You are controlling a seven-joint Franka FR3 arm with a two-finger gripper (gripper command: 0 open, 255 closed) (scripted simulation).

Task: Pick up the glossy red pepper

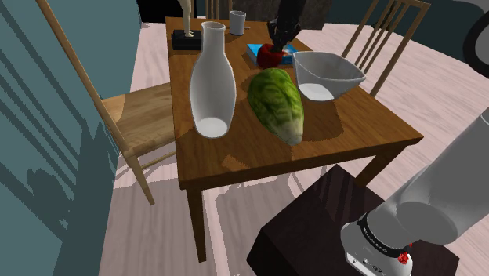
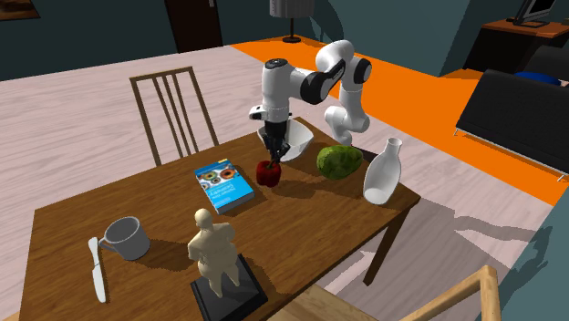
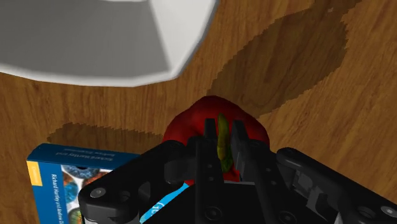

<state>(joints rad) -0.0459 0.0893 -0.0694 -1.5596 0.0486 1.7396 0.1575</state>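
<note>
**Fingers closed on the pepper's stem; pepper at table level**

Grip. The gripper point(image 3: 222, 145) was found directly above the red pepper point(image 3: 191, 127), pointing down at the wooden table point(image 3: 331, 114). Its two black fingers point(image 3: 205, 153) stood almost together. The green stem point(image 3: 222, 132) filled the narrow gap between them, and both fingers appeared to touch it. This was assessed as a closed hold on the stem, with the red body just beyond the fingertips, not between them.

Location. The pepper sat immediately under the fingertips. In the second exterior view its shadow lay close against it, so it was judged to be on the table or barely off it. Lift-off could not be confirmed.

Surroundings. A blue book point(image 3: 70, 175) lay just beside the pepper, to one side of the fingers; contact could not be determined. A white bowl point(image 3: 95, 38) stood near, past the fingertips, apart from the pepper.

Reason for the hold. In my judgement the stem was chosen as the narrow part standing clear of the rounded, glossy body. A descent from above also kept the fingers away from the book and the bowl.

Orientation. The stem end pointed up toward the palm. The long axis was judged roughly vertical, in line with the fingers, with the blossom end toward the table.
</note>
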